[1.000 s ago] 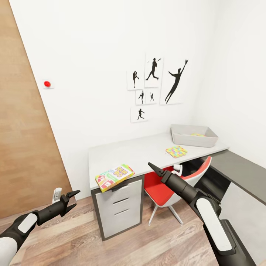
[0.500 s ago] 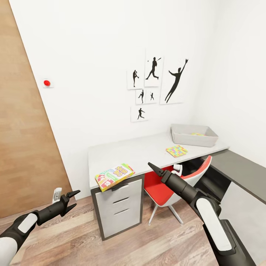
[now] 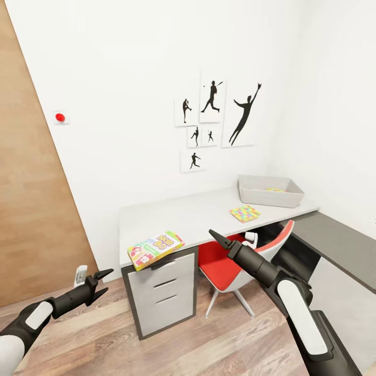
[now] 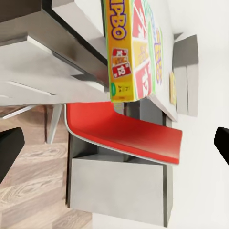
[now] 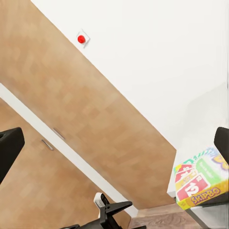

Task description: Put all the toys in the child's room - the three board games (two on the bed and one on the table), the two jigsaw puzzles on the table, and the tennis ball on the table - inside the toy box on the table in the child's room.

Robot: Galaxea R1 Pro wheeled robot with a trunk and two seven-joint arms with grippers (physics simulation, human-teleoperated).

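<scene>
A: Where is the orange-green Skip-Bo board game box (image 3: pixel 155 249)?

B: Left of centre in the head view, on the near left corner of the long pale grey-white desk top (image 3: pixel 193 215), jutting a little over the edge above the white drawer unit (image 3: pixel 163 296). The left wrist view shows its end face (image 4: pixel 125 57) overhanging too.

A: And the other pieces?

B: A thin multicolour jigsaw puzzle square (image 3: pixel 245 213) lies flat on the desk right of centre. Beyond it, at the desk's far right end, sits the shallow pale grey toy box (image 3: pixel 270 190), with something colourful showing inside, too small to tell what.

A: The grippers?

B: The left gripper (image 3: pixel 99 284) hangs at lower left over the wood-plank floor (image 3: pixel 198 344), fingers spread, nothing between them. The right gripper (image 3: pixel 217 238) points up near the middle, in front of the red chair (image 3: pixel 235 263); its fingers are spread wide too, seen edge-on in the head view.

A: The wall?

B: Black baseball-player silhouette pictures (image 3: pixel 216 117) at upper centre, a small red button (image 3: pixel 60 117) at left beside the wooden door (image 3: pixel 31 209).
</scene>
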